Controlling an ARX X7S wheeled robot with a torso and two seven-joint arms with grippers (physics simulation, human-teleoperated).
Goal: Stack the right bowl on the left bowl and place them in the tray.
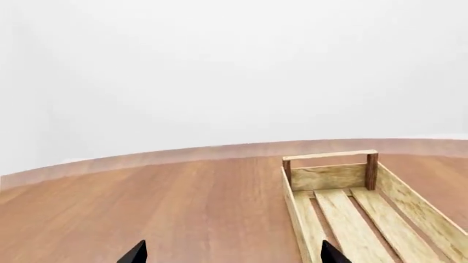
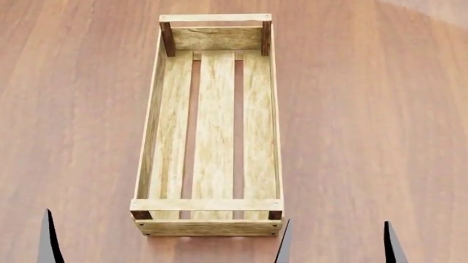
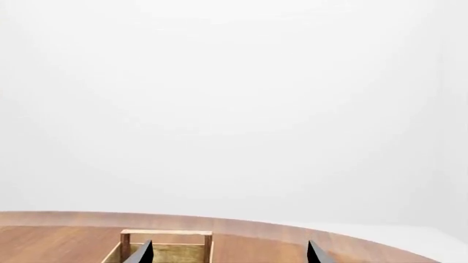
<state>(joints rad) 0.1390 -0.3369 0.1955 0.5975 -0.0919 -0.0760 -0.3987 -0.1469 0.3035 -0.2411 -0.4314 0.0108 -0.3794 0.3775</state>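
Observation:
The tray [image 2: 213, 131] is a long light-wood crate lying lengthwise down the middle of the head view, with nothing inside it. No bowl shows in any view. My right gripper [image 2: 336, 244] hangs open just right of the tray's near end, its two dark fingertips wide apart. The right wrist view shows the right gripper [image 3: 228, 254] open with the tray's far end wall [image 3: 166, 234] ahead. My left gripper [image 1: 232, 255] is open too, with nothing between its fingers; the tray [image 1: 351, 211] lies beside it. One left fingertip [image 2: 48, 236] shows in the head view.
The brown wooden table [image 2: 365, 109] spreads around the tray on both sides. Its curved far edge [image 1: 183, 153] meets a plain white background. A corner of that edge [image 2: 439, 8] shows at the head view's far right.

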